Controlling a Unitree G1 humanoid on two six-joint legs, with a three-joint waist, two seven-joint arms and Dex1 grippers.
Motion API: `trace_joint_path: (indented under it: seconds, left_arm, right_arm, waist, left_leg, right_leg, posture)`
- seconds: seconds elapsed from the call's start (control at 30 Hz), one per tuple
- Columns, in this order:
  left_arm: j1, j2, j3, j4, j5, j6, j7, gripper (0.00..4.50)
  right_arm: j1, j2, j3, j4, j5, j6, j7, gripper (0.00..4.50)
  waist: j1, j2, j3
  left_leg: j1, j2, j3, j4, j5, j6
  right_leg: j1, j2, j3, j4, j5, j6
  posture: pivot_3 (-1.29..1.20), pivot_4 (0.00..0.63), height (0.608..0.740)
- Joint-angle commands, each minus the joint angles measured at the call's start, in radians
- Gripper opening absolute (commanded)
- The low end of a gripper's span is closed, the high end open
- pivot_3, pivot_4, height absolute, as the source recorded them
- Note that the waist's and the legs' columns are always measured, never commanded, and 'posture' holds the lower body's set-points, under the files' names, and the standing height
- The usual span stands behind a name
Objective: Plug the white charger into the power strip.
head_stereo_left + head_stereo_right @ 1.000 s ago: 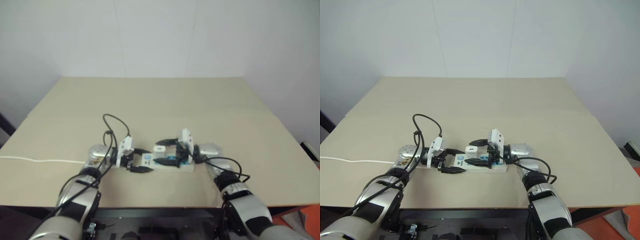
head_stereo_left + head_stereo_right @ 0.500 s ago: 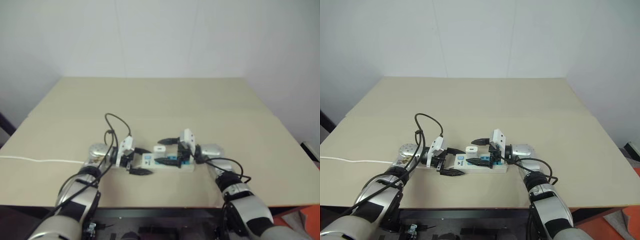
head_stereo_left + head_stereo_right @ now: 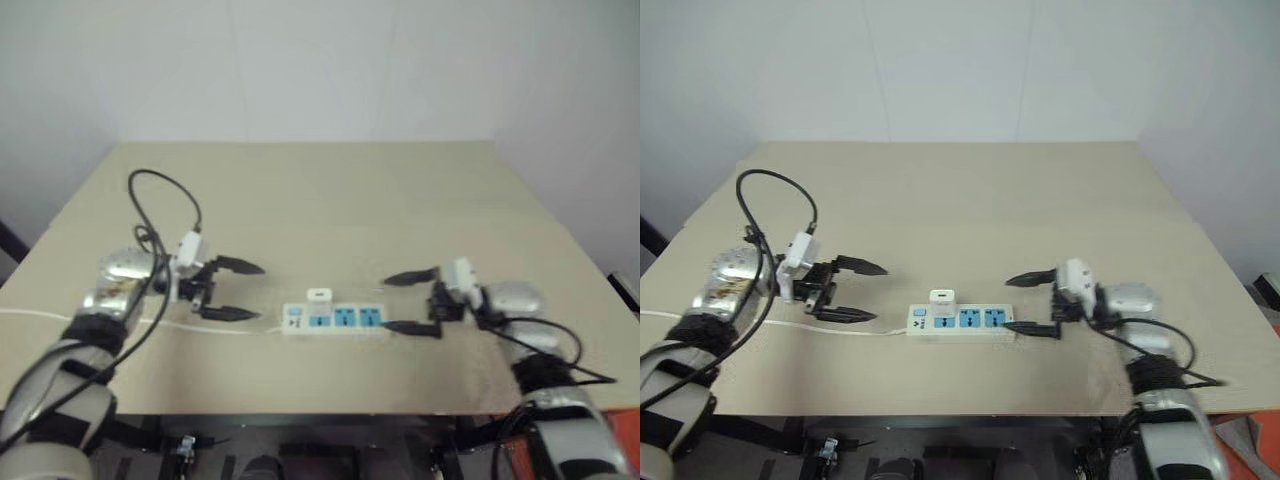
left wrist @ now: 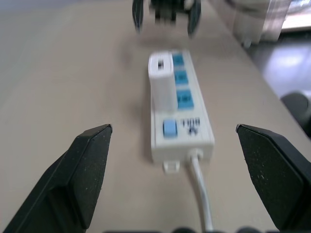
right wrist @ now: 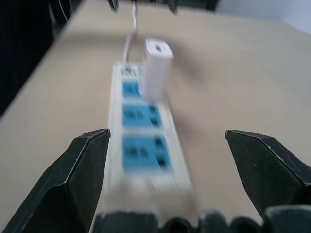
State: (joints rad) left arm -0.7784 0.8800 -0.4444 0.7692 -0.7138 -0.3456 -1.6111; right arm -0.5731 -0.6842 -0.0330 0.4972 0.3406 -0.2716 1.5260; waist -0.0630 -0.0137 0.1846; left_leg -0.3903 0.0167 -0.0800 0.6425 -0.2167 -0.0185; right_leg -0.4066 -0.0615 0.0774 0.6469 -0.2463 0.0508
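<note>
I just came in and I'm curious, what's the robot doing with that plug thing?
The white charger stands upright in the power strip on the table, at the end where its cord comes out. The left hand and right hand are both open, one on each side of the strip, touching nothing.

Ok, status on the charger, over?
Left gripper and right gripper open, empty. White charger upright in power strip. Nothing in the way.
</note>
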Motion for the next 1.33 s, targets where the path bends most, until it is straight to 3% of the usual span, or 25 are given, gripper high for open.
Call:
trace_joint_path:
  seconds: [0.03,0.13,0.27,0.4,0.53,0.8,1.13,1.33]
  left_arm:
    - [0.058,0.054,0.090,-0.069,-0.066,0.022,-0.003,4.45]
    - [0.116,0.088,0.126,-0.130,-0.085,0.070,-0.003,4.45]
    - [0.182,0.089,0.166,-0.195,-0.081,0.079,-0.003,4.45]
    - [0.220,0.046,0.234,-0.240,-0.033,0.127,-0.003,4.45]
    - [0.231,0.093,0.217,-0.319,-0.025,0.303,-0.003,4.45]
    - [0.226,0.056,0.325,-0.338,0.057,0.364,0.002,4.45]
    - [0.270,0.019,0.435,-0.474,0.170,0.381,0.133,4.45]
    - [0.283,0.017,0.460,-0.524,0.199,0.480,0.197,4.45]
  right_arm:
    - [0.051,-0.140,-0.076,-0.123,0.064,0.122,0.038,4.50]
    - [0.118,-0.239,-0.120,-0.184,0.097,0.169,0.053,4.50]
    - [0.164,-0.284,-0.146,-0.212,0.119,0.204,0.038,4.50]
    - [0.180,-0.284,-0.148,-0.213,0.098,0.204,-0.003,4.50]
    - [0.189,-0.297,-0.158,-0.192,0.096,0.196,-0.004,4.50]
    - [0.192,-0.325,-0.173,-0.160,0.072,0.196,-0.027,4.50]
    - [0.168,-0.319,-0.172,-0.113,0.070,0.183,-0.021,4.50]
    - [0.142,-0.310,-0.164,-0.106,0.071,0.191,-0.023,4.50]
  waist:
    - [0.000,0.000,0.003]
    - [0.002,-0.002,0.007]
    - [0.000,-0.002,0.007]
    - [0.001,-0.002,0.007]
    - [0.002,-0.003,0.008]
    - [0.004,-0.003,0.008]
    - [0.004,-0.003,0.008]
    - [0.005,-0.003,0.008]
  left_leg:
    - [0.000,0.000,0.000,0.000,0.000,0.000]
    - [-0.001,0.000,0.000,0.000,0.000,0.000]
    - [0.002,0.001,0.001,0.000,0.000,0.000]
    - [0.001,0.001,0.001,0.000,0.000,0.000]
    - [0.000,0.001,0.001,0.000,0.000,0.000]
    - [0.000,0.001,0.001,0.000,0.000,0.000]
    - [0.000,0.001,0.001,0.000,0.000,0.000]
    - [0.001,0.001,0.001,0.000,0.000,0.000]
  right_leg:
    - [0.000,0.000,0.000,0.000,0.000,-0.001]
    - [-0.001,0.000,0.000,0.001,-0.001,0.000]
    - [0.001,0.000,0.000,0.000,-0.004,0.005]
    - [0.001,0.001,0.000,0.000,-0.004,0.005]
    - [0.000,0.000,0.000,-0.001,-0.004,0.005]
    - [0.000,0.000,0.000,0.000,-0.004,0.005]
    - [0.000,0.000,0.000,0.000,-0.003,0.004]
    - [0.001,0.000,0.000,0.000,-0.003,0.003]
  posture:
    - [0.00,0.150,0.740]
    - [0.00,0.150,0.740]
    - [0.00,0.150,0.740]
    - [0.00,0.150,0.740]
    - [0.00,0.150,0.740]
    - [0.00,0.150,0.740]
    - [0.00,0.150,0.740]
    - [0.00,0.150,0.740]
